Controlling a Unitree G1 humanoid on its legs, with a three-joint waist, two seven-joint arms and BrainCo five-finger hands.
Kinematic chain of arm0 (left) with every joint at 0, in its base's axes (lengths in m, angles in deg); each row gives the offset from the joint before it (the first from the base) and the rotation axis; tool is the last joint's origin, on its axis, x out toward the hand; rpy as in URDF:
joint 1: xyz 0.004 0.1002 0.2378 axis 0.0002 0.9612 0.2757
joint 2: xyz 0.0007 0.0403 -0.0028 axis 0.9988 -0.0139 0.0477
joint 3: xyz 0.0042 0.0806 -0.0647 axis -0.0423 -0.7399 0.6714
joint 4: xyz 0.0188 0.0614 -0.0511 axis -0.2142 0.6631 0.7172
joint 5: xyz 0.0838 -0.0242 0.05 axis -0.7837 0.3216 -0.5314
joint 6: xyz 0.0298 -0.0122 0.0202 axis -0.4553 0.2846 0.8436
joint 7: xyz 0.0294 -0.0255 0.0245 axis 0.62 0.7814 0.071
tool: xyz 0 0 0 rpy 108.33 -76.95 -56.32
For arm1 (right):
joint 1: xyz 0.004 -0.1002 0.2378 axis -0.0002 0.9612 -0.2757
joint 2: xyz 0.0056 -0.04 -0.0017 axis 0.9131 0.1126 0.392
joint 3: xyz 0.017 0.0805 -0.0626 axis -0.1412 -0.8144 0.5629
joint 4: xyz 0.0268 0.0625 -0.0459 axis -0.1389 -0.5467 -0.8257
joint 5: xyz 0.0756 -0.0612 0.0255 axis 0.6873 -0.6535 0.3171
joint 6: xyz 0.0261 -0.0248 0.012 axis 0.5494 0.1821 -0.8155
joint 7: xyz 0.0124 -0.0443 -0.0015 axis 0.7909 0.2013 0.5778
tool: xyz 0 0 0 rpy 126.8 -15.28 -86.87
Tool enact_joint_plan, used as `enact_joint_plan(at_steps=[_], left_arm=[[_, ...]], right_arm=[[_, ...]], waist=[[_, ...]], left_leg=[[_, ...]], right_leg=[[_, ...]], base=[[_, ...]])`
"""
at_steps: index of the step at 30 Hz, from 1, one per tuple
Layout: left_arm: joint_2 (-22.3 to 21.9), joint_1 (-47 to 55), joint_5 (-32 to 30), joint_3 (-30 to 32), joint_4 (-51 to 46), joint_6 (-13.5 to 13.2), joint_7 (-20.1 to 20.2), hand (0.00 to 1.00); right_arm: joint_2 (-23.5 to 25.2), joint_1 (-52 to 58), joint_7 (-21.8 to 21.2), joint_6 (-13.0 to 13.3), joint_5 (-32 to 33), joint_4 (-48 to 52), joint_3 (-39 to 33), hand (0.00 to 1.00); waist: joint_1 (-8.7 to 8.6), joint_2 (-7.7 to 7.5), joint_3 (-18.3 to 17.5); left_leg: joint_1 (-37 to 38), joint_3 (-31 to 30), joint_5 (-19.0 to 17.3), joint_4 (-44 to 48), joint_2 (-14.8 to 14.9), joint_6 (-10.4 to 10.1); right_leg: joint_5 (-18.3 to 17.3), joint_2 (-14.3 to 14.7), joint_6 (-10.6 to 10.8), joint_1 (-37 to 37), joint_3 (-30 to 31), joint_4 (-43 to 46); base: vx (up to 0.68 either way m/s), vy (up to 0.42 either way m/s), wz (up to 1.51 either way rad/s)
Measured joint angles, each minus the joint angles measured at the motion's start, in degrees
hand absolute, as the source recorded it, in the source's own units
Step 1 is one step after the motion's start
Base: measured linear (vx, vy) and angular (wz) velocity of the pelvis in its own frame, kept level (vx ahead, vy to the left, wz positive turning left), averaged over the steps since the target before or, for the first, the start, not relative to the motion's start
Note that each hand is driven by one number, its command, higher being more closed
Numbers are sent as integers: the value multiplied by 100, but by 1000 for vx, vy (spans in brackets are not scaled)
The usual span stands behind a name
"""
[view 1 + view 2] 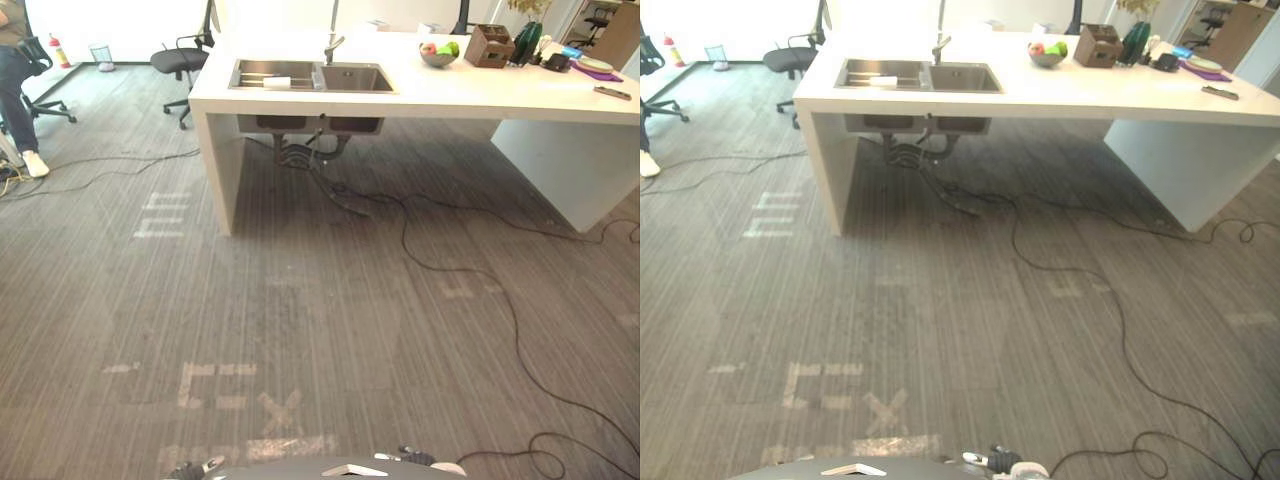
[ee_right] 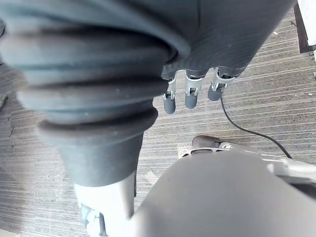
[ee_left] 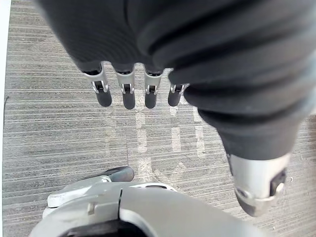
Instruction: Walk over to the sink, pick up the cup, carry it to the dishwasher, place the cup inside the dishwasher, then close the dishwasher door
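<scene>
A steel double sink (image 1: 312, 76) with a faucet (image 1: 333, 45) is set into the near left end of a white counter (image 1: 420, 98), several steps ahead of me. A small white object (image 1: 277, 82) lies in the left basin; I cannot tell whether it is the cup. My left hand (image 3: 128, 95) hangs over the grey carpet, fingers straight and holding nothing. At my other side the right hand (image 2: 190, 97) hangs the same way, also with nothing in it.
On the counter's right part stand a fruit bowl (image 1: 438, 54), a brown box (image 1: 489, 45), a green vase (image 1: 527, 42) and a plate (image 1: 597, 66). Black cables (image 1: 440, 262) trail across the carpet from under the sink. An office chair (image 1: 180, 60) and a person's legs (image 1: 15, 95) are far left.
</scene>
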Motion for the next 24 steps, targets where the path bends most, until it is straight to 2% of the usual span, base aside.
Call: enact_joint_plan(at_steps=[5, 7, 9, 10, 11, 12, 13, 14, 15, 17, 19, 20, 21, 23, 24], left_arm=[[-4, 57, 210, 87, 3, -48, 8, 0], [-15, 76, 217, 85, 2, -112, 5, 0], [-5, 112, 219, 82, -3, -164, 2, 0], [12, 122, 233, 84, -11, -212, -11, 0], [11, 124, 247, 84, -13, -231, -23, 0], [28, 123, 287, 159, -9, -269, -44, 0], [56, 133, 293, 252, -15, -269, -91, 0], [74, 146, 308, 259, -19, -269, -104, 0], [107, 196, 423, 267, -16, -260, -107, 0], [95, 211, 668, 444, -11, -161, -58, 0], [19, 209, 876, 703, -8, -21, 63, 0], [-56, 199, 850, 810, -7, 1, 106, 0], [-104, 180, 643, 894, -4, 11, 157, 0], [-138, 128, 425, 1073, -8, 14, 186, 0], [-178, 120, 404, 1222, -12, 30, 192, 0]], right_arm=[[14, 2, 1, -17, -47, -2, -27, 0], [35, 6, 4, -21, -53, -10, -189, 0], [50, 20, 17, -16, -14, 15, -230, 0], [60, 32, 51, -16, -3, 24, -225, 0], [55, 32, 69, -15, -1, 30, -225, 0], [27, -22, 71, -13, 6, 41, -236, 0], [56, -20, 71, -14, 9, 44, -235, 0], [118, -16, 80, -12, 77, 23, -229, 0], [145, 5, 83, -10, 225, 9, -225, 0], [147, -3, 72, -21, 549, -16, -224, 0], [104, -3, 73, -35, 1076, -89, -307, 0], [74, 10, 63, -31, 1310, -115, -430, 0], [79, 50, 55, -18, 1368, -102, -552, 0], [126, 141, 13, -12, 1368, -14, -715, 0], [138, 205, -26, -13, 1365, 27, -744, 0]], waist=[[-6, -5, -2], [-16, 0, 6], [-41, -32, 19], [-5, -98, 38], [16, -77, 58], [36, -54, 127], [49, -214, 218], [59, -200, 221], [57, -251, 244], [47, -270, 270], [38, -178, 348], [16, -59, 433], [-33, 6, 486], [-20, -11, 497], [-24, -13, 501]], left_leg=[[8, -112, 27, 1, -32, 42], [6, -218, 29, 3, -62, 74], [26, -364, -16, 6, -107, 95], [56, -452, -66, 8, -195, 207], [59, -477, -72, 21, -208, 246], [3, -509, -218, 288, -227, 304], [-31, -606, -439, 626, -243, 322], [-2, -675, -518, 753, -234, 358], [12, -765, -606, 891, -179, 360], [23, -874, -692, 945, -84, 302], [38, -995, -850, 1069, 105, 191], [44, -1044, -1002, 1185, 320, 94], [55, -1111, -1186, 1277, 502, -33], [100, -1131, -1507, 1447, 671, -226], [208, -1150, -1803, 1641, 759, -364]], right_leg=[[3, -34, -4, 38, -100, 33], [-157, -103, 26, -3, -216, 285], [-598, -273, 111, -292, -317, 1135], [-952, -503, 260, -639, -302, 2045], [-1022, -582, 319, -800, -294, 2445], [-1189, -823, 123, -1259, -268, 3851], [-1091, -982, -72, -1640, -192, 5057], [-1198, -990, -68, -1712, -134, 5402], [-1472, -977, -12, -1779, -147, 5530], [-1719, -914, -27, -1813, -214, 4883], [-1709, -743, 0, -1890, -190, 3907], [-1503, -571, 54, -1991, -116, 3286], [-1117, -461, 146, -2117, 40, 2621], [-678, -503, 287, -2319, 309, 1960], [-607, -605, 274, -2380, 370, 2026]], base=[[2, 0, 10], [15, 12, 33], [16, 39, 36], [26, 53, 30], [18, 46, 36], [34, -7, 33], [54, -36, 33], [100, -67, 33], [100, -55, 30], [158, -98, 34], [221, -149, 24], [253, -188, 19], [318, -258, 18], [376, -341, 13], [350, -322, 14]])
